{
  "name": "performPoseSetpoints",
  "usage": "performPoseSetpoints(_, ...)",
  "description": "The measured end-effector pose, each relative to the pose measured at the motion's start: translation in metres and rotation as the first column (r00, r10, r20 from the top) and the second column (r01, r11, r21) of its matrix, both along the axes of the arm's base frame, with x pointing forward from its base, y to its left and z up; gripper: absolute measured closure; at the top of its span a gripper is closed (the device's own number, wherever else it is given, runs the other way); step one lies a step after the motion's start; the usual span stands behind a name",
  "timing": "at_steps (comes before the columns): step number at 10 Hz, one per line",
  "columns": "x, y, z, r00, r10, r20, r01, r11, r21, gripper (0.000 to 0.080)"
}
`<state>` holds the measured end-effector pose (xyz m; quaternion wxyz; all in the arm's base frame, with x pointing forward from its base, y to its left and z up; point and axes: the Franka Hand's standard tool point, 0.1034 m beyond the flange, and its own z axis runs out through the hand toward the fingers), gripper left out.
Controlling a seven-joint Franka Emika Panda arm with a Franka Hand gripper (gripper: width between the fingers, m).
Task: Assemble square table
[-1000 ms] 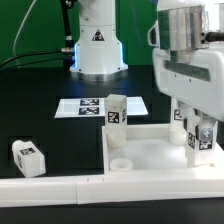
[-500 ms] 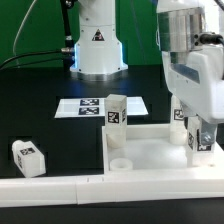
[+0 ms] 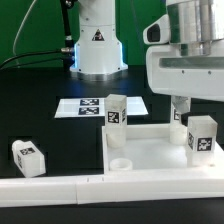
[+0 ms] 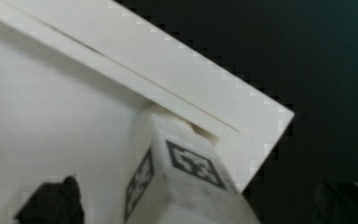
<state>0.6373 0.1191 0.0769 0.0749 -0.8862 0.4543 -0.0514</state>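
While the gripper (image 3: 183, 103) hangs over the right side of the scene in the exterior view, most of it is hidden behind the arm's white housing, but its jaws are spread; 1 dark fingertip (image 4: 51, 203) shows at the edge of the wrist view, touching nothing visible. Below it lies the tabletop (image 3: 150, 160), a white square tray with a raised rim, resting on the black table (image 3: 40, 95) against a long white rail (image 3: 60, 186) at the near edge. 4 legs (each white and carrying a black-and-white tag) are in view: 2 legs at the far corners, standing upright; 1 leg at the right side (image 3: 202, 136), upright just beside the gripper, seen close in the wrist view at the tray's corner; and 1 loose leg (image 3: 28, 156) lying on the table well apart, to the left. A round corner hole (image 3: 119, 160) sits open at the near left. Farther back lies the marker board (image 3: 85, 106), before the robot base (image 3: 98, 40).
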Motion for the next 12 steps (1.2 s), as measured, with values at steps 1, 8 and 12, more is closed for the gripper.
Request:
performPoseSetpoints(1,0.000,-0.001,-0.001,1.000,0.029,0.002,-0.029,1.000,-0.005,0.0151)
performPoseSetpoints(8,0.004,-0.008,-0.003,0.850,0.526,0.032,-0.520,0.848,-0.105,0.0384)
performPoseSetpoints(12,0.004,-0.014,-0.003,0.994,0.108,0.017,-0.107,0.993,-0.040,0.0510)
